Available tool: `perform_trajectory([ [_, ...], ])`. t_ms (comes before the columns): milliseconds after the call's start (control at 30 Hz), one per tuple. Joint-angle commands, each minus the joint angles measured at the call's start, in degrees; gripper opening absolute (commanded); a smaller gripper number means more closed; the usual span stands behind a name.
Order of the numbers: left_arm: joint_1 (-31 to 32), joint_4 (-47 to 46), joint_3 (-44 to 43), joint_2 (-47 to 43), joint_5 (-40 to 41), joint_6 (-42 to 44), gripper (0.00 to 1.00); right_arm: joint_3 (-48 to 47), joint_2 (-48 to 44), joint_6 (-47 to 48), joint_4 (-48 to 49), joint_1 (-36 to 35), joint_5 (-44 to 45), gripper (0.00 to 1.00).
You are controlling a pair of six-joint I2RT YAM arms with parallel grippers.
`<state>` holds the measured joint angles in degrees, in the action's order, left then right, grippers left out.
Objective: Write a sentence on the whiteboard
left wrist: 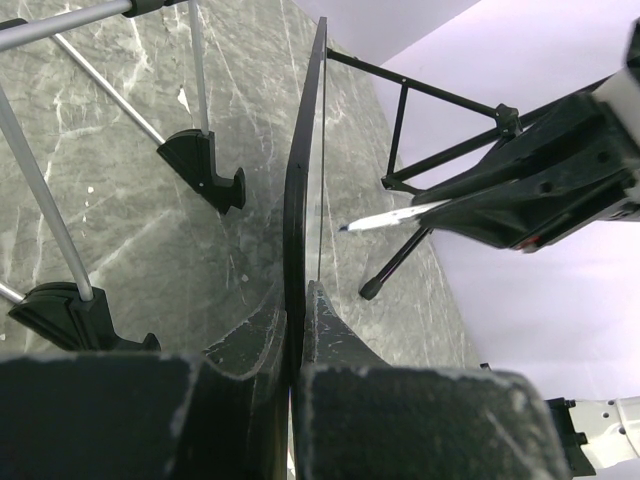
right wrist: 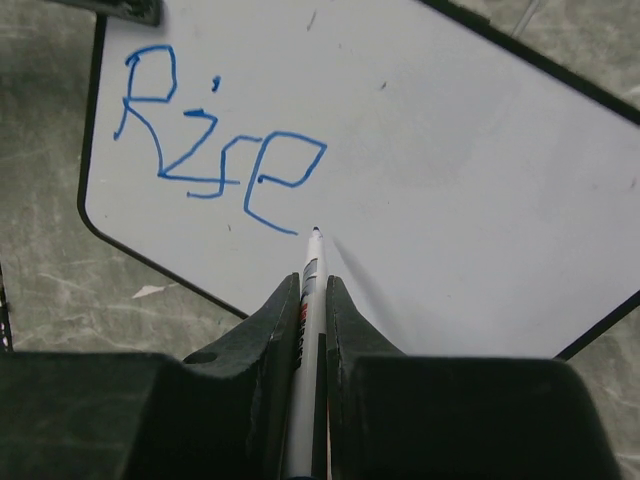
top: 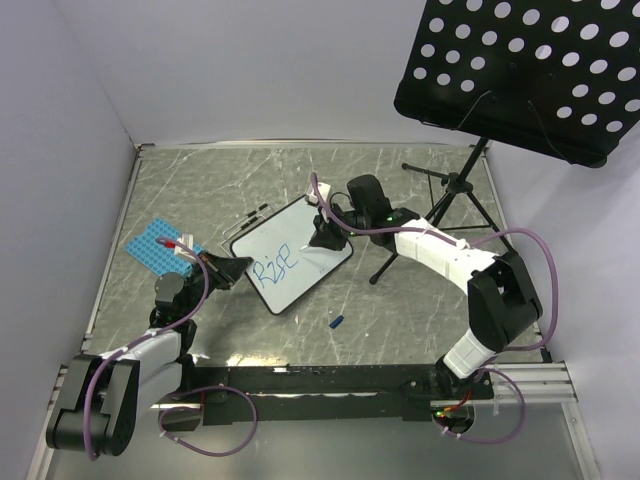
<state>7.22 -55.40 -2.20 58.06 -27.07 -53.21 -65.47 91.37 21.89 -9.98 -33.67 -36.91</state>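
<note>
Table (top: pixel 400 320), grey marble. Whiteboard (top: pixel 292 230) is held up over its middle, turned cornerwise. Glossy white, thin black frame.

Left gripper (top: pixel 230 269) is clamped on the board's left edge, likely to stop it sliding under pen strokes.

Right gripper (right wrist: pixel 312 287) is clenched round a marker (right wrist: pixel 313 256), angled down at the board. Tip sits just below the last letter, placed for the next word; contact unclear.

Sentence (right wrist: pixel 215 150): only "Rise" written, blue, wobbly. Rest of the board blank.

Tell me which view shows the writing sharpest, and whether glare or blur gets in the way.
Right wrist: the sentence reads crisp on the whiteboard, soft marker shadow, no glare. Top external: it looks small, table sheen. Left wrist: board edge-on, near fingers slightly soft.
</note>
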Motion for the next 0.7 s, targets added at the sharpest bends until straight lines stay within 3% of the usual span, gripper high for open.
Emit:
perform_trajectory([
  [0,0.2,-4.0,3.7,-1.0,-0.9,1.2,0.01,-2.9,-3.0,-0.1,1.8,0.4,-1.9,0.00],
  [667,0.3,-1.9,2.5,-2.4,-0.6,1.3,0.01,-4.1,-2.1,1.7,6.9,0.7,-1.3,0.00],
])
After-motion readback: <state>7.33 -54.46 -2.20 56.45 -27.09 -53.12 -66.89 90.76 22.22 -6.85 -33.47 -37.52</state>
